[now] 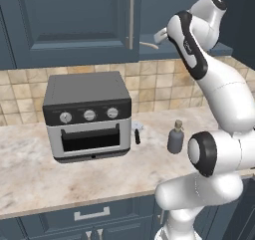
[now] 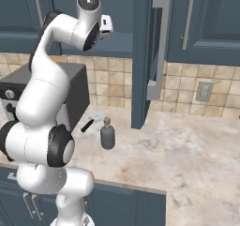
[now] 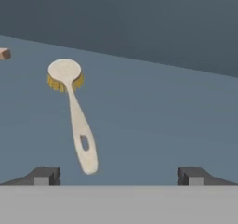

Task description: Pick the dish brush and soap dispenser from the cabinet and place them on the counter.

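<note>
The cream dish brush point(image 3: 76, 121) lies flat on the cabinet point(image 3: 162, 116) shelf, its round head with yellow bristles farthest from the hand. My gripper point(image 3: 119, 176) hovers over the shelf, open and holding nothing. The brush handle's end sits just inside the left fingertip point(image 3: 44, 175). In the left base view the gripper point(image 1: 160, 35) is up inside the open cabinet point(image 1: 74, 20), beside the brush handle point(image 1: 148, 45). The grey soap dispenser point(image 1: 175, 137) point(image 2: 107, 134) stands upright on the beige counter point(image 1: 30, 174) point(image 2: 197, 145), right of the toaster oven.
A grey toaster oven point(image 1: 88, 115) stands on the counter under the shut cabinet door. A small white item with a black handle point(image 2: 89, 123) lies beside it. The open cabinet door point(image 2: 143, 56) hangs edge-on right of the arm. A wall outlet point(image 2: 204, 91) sits on the backsplash.
</note>
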Controlling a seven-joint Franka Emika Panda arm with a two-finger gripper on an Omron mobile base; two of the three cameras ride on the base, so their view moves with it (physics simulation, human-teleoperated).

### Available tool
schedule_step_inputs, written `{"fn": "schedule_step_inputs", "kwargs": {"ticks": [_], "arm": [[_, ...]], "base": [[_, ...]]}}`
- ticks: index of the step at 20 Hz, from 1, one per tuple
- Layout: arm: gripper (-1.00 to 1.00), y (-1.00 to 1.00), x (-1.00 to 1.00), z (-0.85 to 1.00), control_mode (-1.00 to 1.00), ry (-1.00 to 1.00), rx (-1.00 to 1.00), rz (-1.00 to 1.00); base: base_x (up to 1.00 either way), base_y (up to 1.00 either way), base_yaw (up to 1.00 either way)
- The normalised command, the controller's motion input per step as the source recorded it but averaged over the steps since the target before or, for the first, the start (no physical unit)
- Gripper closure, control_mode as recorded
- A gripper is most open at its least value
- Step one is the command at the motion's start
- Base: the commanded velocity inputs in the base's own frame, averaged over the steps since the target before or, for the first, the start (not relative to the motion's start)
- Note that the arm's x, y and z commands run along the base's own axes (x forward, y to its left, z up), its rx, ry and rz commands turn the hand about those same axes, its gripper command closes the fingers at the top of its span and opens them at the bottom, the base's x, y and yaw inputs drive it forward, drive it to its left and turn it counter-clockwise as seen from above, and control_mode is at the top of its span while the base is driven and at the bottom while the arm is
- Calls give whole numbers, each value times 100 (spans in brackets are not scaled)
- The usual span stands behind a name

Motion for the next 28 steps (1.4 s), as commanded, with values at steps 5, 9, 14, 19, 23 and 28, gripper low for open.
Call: {"fn": "schedule_step_inputs", "kwargs": {"ticks": [5,9,14,19,23,28], "arm": [[-100,27,23,0,-100,0,-1,3],[-100,19,28,0,-100,1,0,2],[-100,17,12,-1,-100,3,0,0],[-100,22,1,-3,-100,2,0,3],[-100,11,0,0,-100,4,0,7],[-100,6,1,-1,-100,4,0,5]], "base": [[0,0,0],[0,0,0],[0,0,0],[0,0,0],[0,0,0],[0,0,0]]}}
